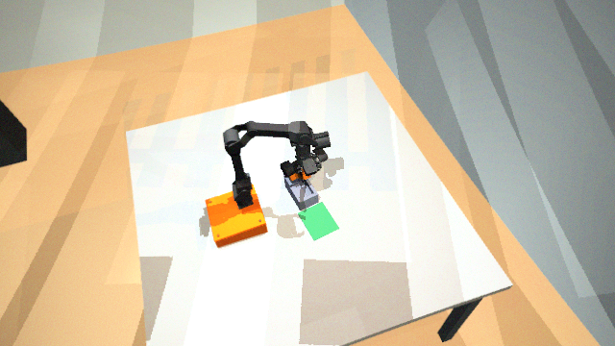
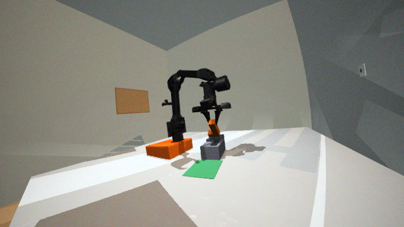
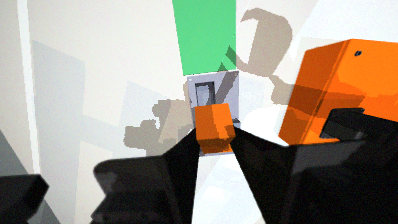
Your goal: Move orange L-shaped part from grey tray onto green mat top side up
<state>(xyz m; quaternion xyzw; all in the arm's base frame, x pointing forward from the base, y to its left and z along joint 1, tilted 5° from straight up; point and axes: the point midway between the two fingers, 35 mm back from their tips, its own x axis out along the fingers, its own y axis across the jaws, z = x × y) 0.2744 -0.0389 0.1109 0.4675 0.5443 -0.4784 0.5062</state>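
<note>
The orange part (image 1: 294,177) (image 2: 214,128) (image 3: 214,119) is tilted, with its near end raised toward the mat side. My gripper (image 2: 213,121) (image 3: 212,130) is shut on it, one finger on each side. In the exterior view the part stands above the far half of the grey tray (image 1: 309,201) (image 2: 211,153) (image 3: 228,78); whether its lower end still touches the tray is hard to tell. An empty stretch of pocket shows at the tray's mat end. The green mat (image 1: 319,222) (image 2: 203,169) (image 3: 207,35) lies flat beside that end, with nothing on it.
The arm's orange base box (image 1: 240,226) (image 2: 159,152) (image 3: 320,90) stands on the table to the left of the tray in the top and exterior views. Shadows of the arm fall across the table, the tray and a corner of the mat.
</note>
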